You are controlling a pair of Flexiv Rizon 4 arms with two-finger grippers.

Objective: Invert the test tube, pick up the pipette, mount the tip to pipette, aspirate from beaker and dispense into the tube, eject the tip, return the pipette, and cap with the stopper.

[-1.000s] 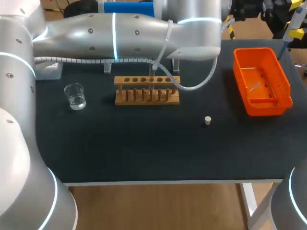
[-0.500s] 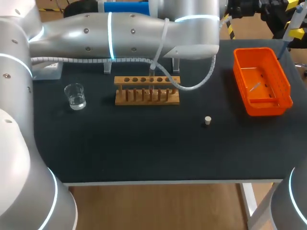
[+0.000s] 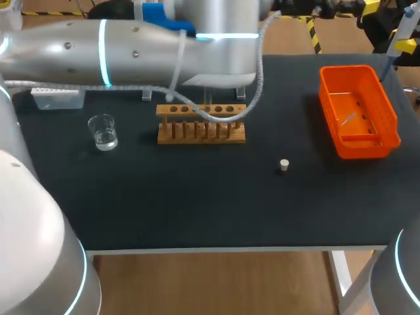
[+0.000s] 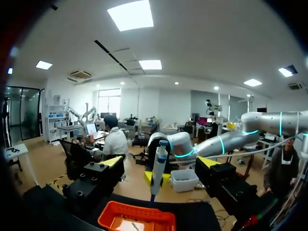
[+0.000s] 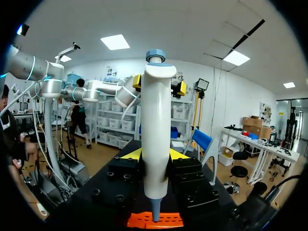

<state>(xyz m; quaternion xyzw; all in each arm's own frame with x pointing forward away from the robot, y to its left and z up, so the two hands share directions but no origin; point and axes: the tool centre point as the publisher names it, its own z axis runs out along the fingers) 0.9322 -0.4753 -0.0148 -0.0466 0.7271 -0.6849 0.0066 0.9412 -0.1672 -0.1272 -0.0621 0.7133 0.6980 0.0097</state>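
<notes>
My right gripper is shut on the white pipette, held upright over the orange bin. In the head view the pipette hangs at the far right corner, above the bin. My left gripper is open, its fingers wide apart with nothing between them, and it faces the pipette from a distance. The wooden tube rack stands mid-table, partly under my left arm. I cannot make out the tube there. The beaker holds clear liquid. The small stopper lies alone.
A tip box sits at the far left edge, behind the beaker. A cable loop from my left arm hangs over the rack's far side. Bare black tabletop stretches from the rack to the near edge.
My left arm has swung leftwards along the back of the table, and its gripper has gone from shut to open. The right arm with the pipette has kept still.
</notes>
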